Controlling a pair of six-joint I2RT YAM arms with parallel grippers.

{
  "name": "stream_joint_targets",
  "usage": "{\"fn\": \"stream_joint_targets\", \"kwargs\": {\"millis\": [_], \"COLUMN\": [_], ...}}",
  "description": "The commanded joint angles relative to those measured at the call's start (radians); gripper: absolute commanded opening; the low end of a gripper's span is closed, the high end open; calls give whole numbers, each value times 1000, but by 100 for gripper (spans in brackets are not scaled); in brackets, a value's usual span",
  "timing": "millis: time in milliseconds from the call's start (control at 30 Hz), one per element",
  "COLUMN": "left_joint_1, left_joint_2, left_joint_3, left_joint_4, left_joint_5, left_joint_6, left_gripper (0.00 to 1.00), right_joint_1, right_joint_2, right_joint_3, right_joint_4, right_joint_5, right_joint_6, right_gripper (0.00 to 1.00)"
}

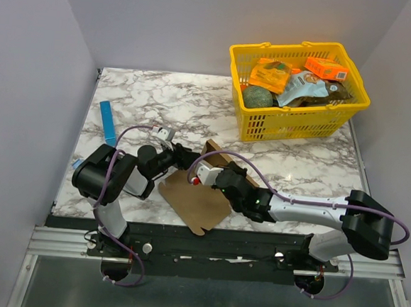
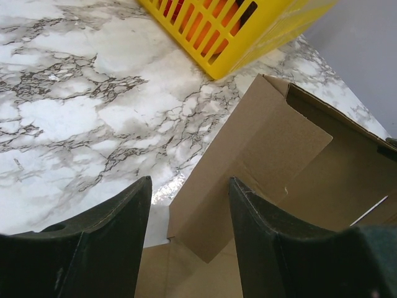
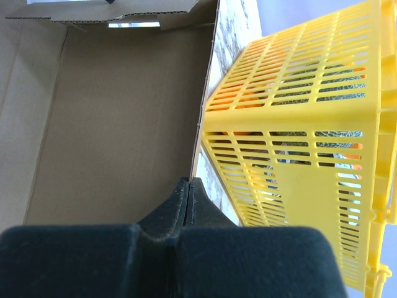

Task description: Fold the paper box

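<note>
Box (image 1: 195,199) on bench (image 1: 160,100) near front edge, between the two arms: one wall raised, flat part lying toward the front. Right claw (image 3: 189,183) pressed together, pinching edge of the raised wall. Left claw (image 2: 189,183) spread, facing a bent flap; contact not possible to tell. Yellow basket (image 1: 300,125) at far right, apart from box.

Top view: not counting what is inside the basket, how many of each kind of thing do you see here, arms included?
Robot arms: 2, the left arm and the right arm
Yellow basket: 1
Brown paper box: 1
Blue strip: 1
Total: 5
</note>
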Motion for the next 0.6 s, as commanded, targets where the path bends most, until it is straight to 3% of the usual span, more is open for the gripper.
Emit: {"fn": "stream_joint_targets", "kwargs": {"millis": [0,567], "left_joint_1": [-26,-44], "left_joint_2": [21,39], "left_joint_3": [18,73], "left_joint_4": [225,182], "left_joint_5": [74,98], "left_joint_6": [2,11], "left_gripper": [63,63], "right_joint_1": [23,25], "right_joint_2": [9,18], "right_joint_3": [2,2], "right_joint_4": [-74,-75], "right_joint_5": [-71,-79], "right_joint_6": [25,32], "right_gripper": [1,1]}}
